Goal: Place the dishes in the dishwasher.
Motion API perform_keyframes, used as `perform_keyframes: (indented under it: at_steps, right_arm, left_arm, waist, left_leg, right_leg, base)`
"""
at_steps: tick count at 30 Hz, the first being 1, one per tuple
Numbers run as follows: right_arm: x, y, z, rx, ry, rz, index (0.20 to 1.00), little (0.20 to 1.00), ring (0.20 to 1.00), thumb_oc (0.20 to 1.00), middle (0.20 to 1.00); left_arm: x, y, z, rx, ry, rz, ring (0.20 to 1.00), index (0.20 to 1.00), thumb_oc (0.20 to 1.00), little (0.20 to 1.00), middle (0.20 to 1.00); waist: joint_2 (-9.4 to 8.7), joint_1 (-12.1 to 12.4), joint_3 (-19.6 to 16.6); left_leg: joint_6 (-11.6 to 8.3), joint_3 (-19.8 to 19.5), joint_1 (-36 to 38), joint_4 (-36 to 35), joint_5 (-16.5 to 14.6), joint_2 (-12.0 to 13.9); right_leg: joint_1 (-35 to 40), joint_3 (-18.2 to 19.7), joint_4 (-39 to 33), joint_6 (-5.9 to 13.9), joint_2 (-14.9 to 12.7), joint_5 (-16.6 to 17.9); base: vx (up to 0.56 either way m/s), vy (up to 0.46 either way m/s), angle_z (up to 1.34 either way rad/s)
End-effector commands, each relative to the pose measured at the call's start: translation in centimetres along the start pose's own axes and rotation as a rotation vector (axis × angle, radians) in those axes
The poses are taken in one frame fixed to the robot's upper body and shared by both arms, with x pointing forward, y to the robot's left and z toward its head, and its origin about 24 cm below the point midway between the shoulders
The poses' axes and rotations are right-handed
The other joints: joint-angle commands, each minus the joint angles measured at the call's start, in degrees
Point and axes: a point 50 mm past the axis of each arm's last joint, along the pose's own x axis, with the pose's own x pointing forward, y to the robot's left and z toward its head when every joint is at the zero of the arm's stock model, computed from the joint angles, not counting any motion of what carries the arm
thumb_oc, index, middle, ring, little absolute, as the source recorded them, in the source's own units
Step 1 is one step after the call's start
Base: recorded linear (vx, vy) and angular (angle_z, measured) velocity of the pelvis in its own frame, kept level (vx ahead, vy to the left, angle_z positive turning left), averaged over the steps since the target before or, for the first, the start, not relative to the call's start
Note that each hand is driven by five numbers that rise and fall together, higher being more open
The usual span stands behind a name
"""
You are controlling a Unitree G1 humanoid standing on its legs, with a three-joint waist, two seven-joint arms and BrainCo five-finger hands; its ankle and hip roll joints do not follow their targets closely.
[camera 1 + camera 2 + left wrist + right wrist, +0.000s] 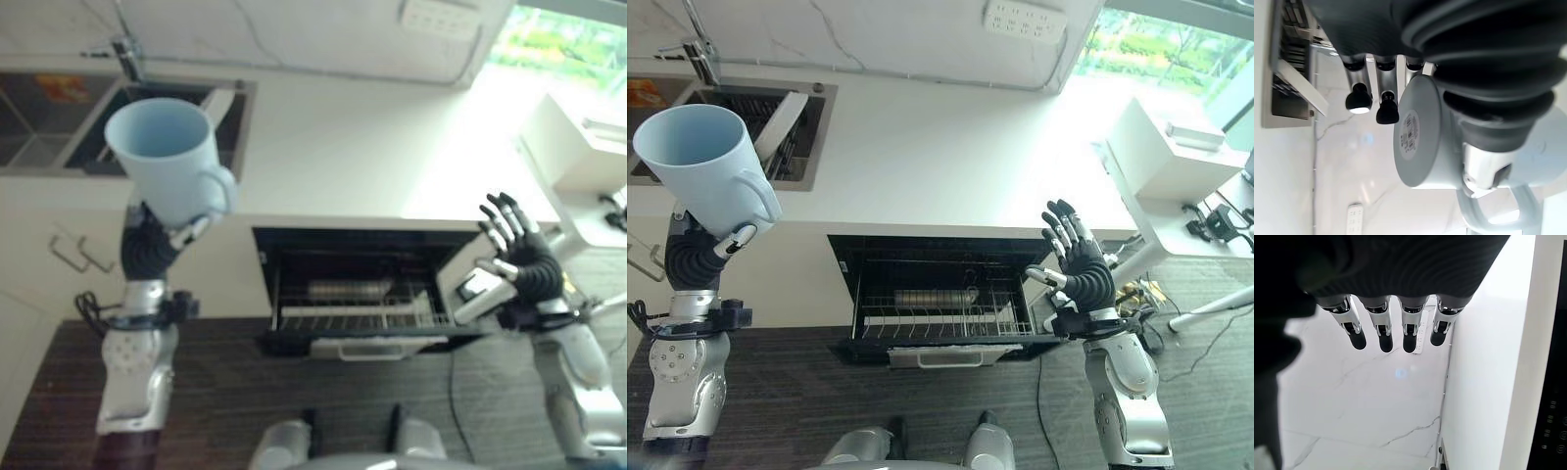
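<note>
The left hand (717, 247) grips a pale blue mug (703, 164), raised above the counter (950, 157). The right hand (1080, 262) hangs spread, empty. Next likely move: lowering the mug into the open dishwasher rack (945, 315).

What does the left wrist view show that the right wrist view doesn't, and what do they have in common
The left wrist view shows the left hand gripping the pale blue mug, with the mug's flat base and its handle seen from close up, and the sink off to one side. The right wrist view shows the right hand with straight fingers and nothing in it, and beside it the dark edge of the dishwasher. Both views share the white counter and the veined white wall with its socket strip.
</note>
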Motion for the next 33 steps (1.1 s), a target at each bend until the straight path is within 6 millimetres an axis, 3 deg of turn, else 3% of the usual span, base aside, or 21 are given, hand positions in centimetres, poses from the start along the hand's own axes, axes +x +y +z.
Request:
perform_keyframes:
  at_steps: [1, 13, 22, 33]
  right_arm:
    - [1.1, -0.9, 1.8, -0.010, -0.094, -0.023, 1.000, 1.000, 1.000, 1.000, 1.000]
    - [1.5, 0.2, 1.1, 0.025, -0.020, 0.050, 1.000, 1.000, 1.000, 1.000, 1.000]
    - [4.3, 3.2, 3.0, 0.010, -0.117, 0.262, 1.000, 1.000, 1.000, 1.000, 1.000]
    - [6.0, 5.0, 4.1, 0.131, -0.168, 0.329, 1.000, 1.000, 1.000, 1.000, 1.000]
  left_arm:
    - [1.0, -0.8, 2.8, 0.020, -0.149, -0.062, 0.200, 0.200, 0.200, 0.200, 0.200]
    - [0.4, -1.4, 1.7, 0.104, -0.101, -0.028, 0.200, 0.200, 0.200, 0.200, 0.200]
    - [1.4, -5.9, -0.9, 0.225, -0.062, -0.117, 0.200, 0.200, 0.200, 0.200, 0.200]
    - [1.6, -9.2, -2.4, 0.298, -0.126, -0.100, 0.200, 0.200, 0.200, 0.200, 0.200]
  waist:
    - [0.97, -0.39, -1.34]
    - [2.73, -2.63, -2.64]
    - [2.66, -3.04, -3.73]
    - [1.84, -3.16, -4.83]
  left_leg:
    - [-6.03, -0.02, 0.87, -0.14, -1.09, 8.31]
    - [-7.64, 0.96, 3.45, -0.14, -2.10, 9.95]
    - [-8.20, 1.23, 4.95, -0.14, -2.76, 10.97]
    - [-8.09, 2.11, 6.33, -0.14, -3.48, 11.19]
  right_leg:
    - [3.69, -1.64, 0.23, 1.40, 1.83, -2.59]
    - [4.07, -1.23, 0.23, 0.07, 2.93, -5.10]
    - [5.45, -2.28, 0.23, -0.41, 3.49, -5.68]
    - [6.37, -1.81, 0.23, -0.75, 4.22, -5.91]
  base:
    - [0.10, -0.162, -0.13]
    - [0.02, -0.089, -0.10]
    - [-0.03, -0.030, 0.01]
    - [0.00, 0.000, -0.01]
